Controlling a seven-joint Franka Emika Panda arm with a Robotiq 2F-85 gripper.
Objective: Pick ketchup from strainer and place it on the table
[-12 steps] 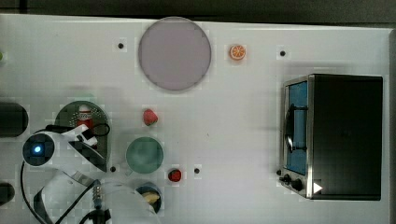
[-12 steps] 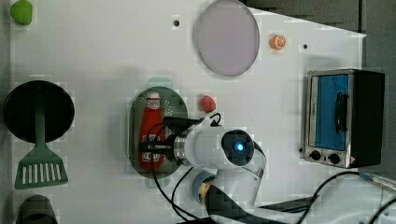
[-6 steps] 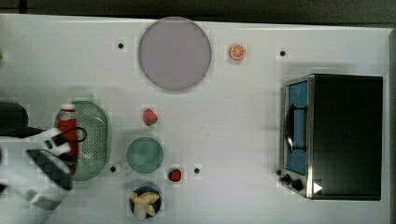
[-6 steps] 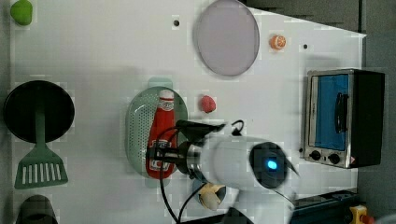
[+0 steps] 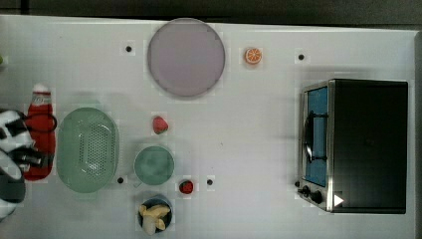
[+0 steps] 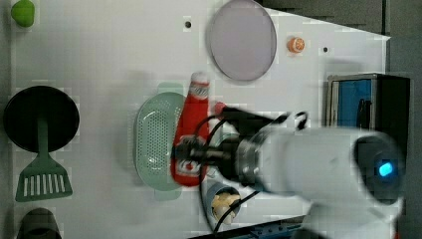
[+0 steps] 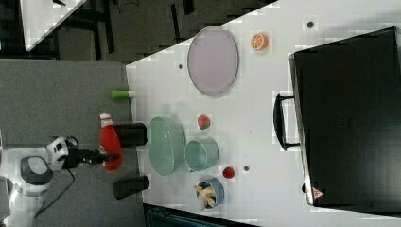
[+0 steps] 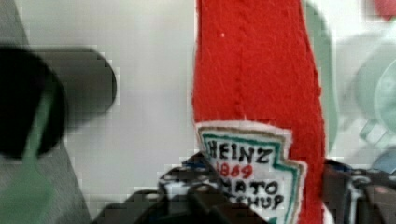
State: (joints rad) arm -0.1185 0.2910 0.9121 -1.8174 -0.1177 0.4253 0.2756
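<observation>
The ketchup (image 5: 40,133), a red bottle with a white cap, was clamped near its base in the gripper (image 5: 31,149), lifted clear of the strainer (image 5: 87,149). In the top view it lay just to the strainer's left, cap pointing toward the top view's top. The left view put the ketchup (image 6: 190,137) partly over the strainer's (image 6: 154,142) right rim, with the gripper (image 6: 191,154) pinching across its label. The right view showed the ketchup (image 7: 109,142) held in the air off the table's (image 7: 265,118) edge, over grey floor, apart from the strainer (image 7: 166,145), with the gripper (image 7: 105,156) at its lower end. The wrist view gave the closest look: the ketchup (image 8: 257,93) with its hand-lettered Heinz label, and the strainer (image 8: 322,70) as a pale green sliver behind it. Farther out on the table (image 5: 249,124) sat a teal bowl (image 5: 154,165), two strawberries, a round grey plate (image 5: 185,57) and a toaster oven (image 5: 356,144).
</observation>
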